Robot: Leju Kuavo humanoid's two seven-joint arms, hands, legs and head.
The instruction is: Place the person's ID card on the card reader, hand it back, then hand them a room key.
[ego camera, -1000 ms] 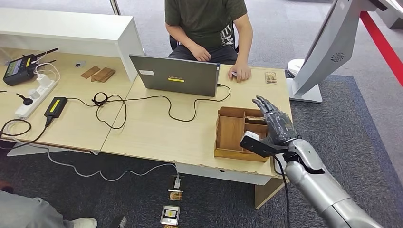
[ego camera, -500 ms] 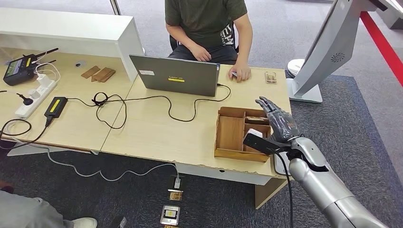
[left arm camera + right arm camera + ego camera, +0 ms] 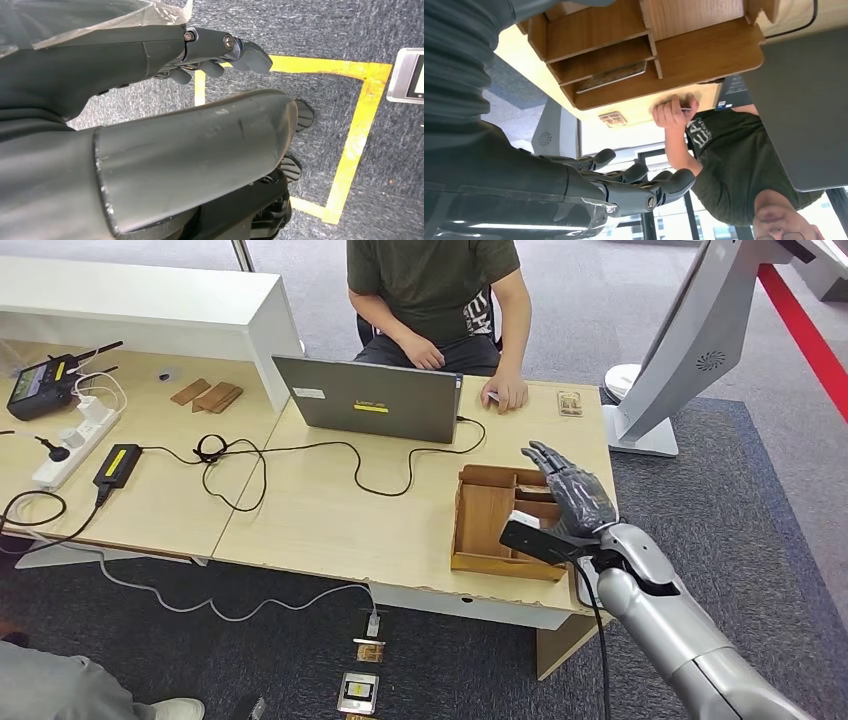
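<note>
Right hand point(image 3: 572, 502) is raised above the right end of the wooden tray point(image 3: 484, 520), fingers point(image 3: 644, 192) extended and apart, nothing held. Left hand point(image 3: 210, 52) hangs over grey carpet marked with yellow tape point(image 3: 360, 120); its fingers are extended and hold nothing.

The tray sits at the near right corner of the tabletop point(image 3: 330, 520) and is divided into compartments. One narrow compartment holds a flat patterned card point(image 3: 611, 76) (whether this is a room key cannot be told).

Beyond the tray, a small brown patterned item point(image 3: 570, 403) lies near the far right edge of the tabletop. Just left of it rests the person's hand point(image 3: 505, 392), pinching a thin flat card point(image 3: 685, 108) against the surface. A grey laptop point(image 3: 368, 398) stands further left, in front of the seated person point(image 3: 432, 290).
</note>
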